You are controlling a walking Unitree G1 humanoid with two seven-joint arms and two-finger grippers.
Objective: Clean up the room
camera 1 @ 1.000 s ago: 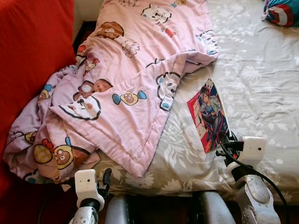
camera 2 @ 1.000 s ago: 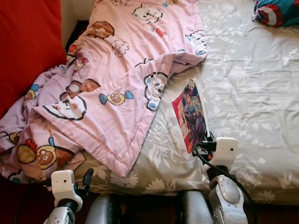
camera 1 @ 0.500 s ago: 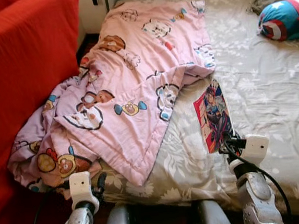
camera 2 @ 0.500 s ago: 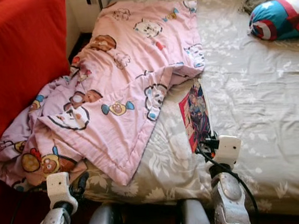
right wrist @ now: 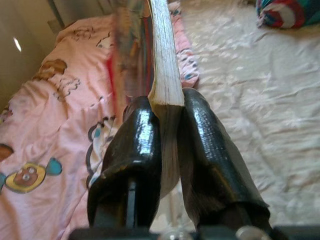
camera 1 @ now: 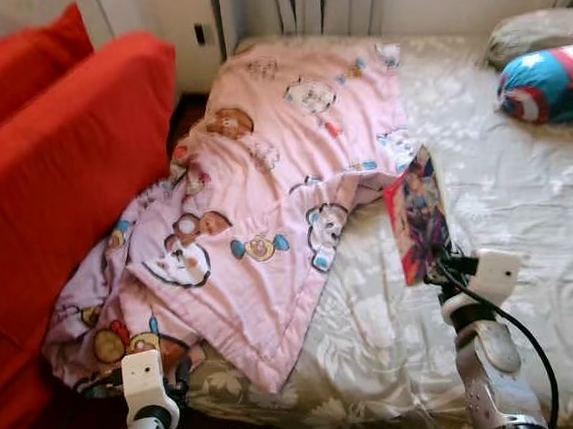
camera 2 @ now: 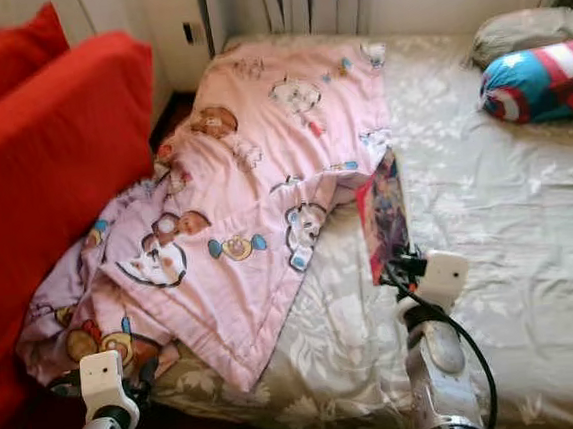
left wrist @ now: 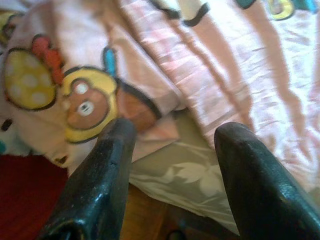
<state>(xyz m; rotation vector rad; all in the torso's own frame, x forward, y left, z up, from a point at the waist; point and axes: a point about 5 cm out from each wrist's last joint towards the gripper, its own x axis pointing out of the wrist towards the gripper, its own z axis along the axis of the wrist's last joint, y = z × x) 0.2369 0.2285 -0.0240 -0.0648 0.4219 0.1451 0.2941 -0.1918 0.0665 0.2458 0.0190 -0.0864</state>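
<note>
The right hand (camera 1: 440, 266) is clamped on the bottom edge of a comic book (camera 1: 417, 215), held upright above the bed (camera 1: 528, 223) just beside the pink blanket (camera 1: 265, 196). The left hand (left wrist: 170, 150), open and empty, hangs near the blanket's corner. With so thin a pinch, the book could flop over or slip out.

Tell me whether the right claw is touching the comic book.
Touching. The right wrist view shows the right claw with both fingers pressed against the comic book.

The right claw (right wrist: 167, 112) has lifted the comic book (camera 1: 419, 215) off the bed (camera 1: 527, 213); a second ago it was lower, and it still stands tilted up on edge, pinched between the fingers.
</note>
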